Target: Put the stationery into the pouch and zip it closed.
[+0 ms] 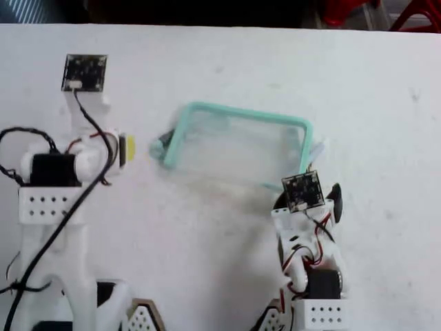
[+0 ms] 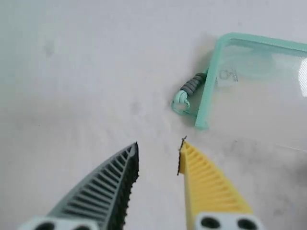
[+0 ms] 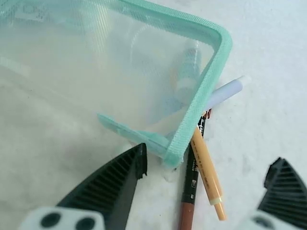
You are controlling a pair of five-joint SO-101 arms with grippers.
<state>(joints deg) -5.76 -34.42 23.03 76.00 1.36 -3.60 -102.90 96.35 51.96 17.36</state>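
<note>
Trouble is likeliest at one teal corner of the pouch (image 3: 96, 72); there an orange pen (image 3: 207, 175) and a brown pen (image 3: 188, 206) lie against each other on the table (image 3: 268, 57), outside the pouch and just beside its edge, while a pale pen (image 3: 228, 91) pokes out from under that same edge; something bluish seems to rest inside, though the mesh blurs it too much to name.

The right gripper (image 3: 209, 154) hangs over the two pens with its black jaws spread wide, holding nothing; the left gripper (image 2: 159, 143), grey and yellow jaws parted and empty, hovers over bare table near the zipper pull (image 2: 184, 93) at the pouch's other end.

Crowding is the main hazard; one black jaw stands almost against the teal binding, so a closing pinch could catch fabric along with a pen, or drag the whole pouch, which looks light and is pinned by nothing. Because the two pens touch, a grab at one may roll or flick the other away, or lift both at a skew; round barrels slip easily on a smooth table. If the pouch's mouth lies flat, a pen pushed at it may simply shove the pouch along unless the left gripper steadies it; and zipping with any pen tip across the track would jam the slider.
</note>
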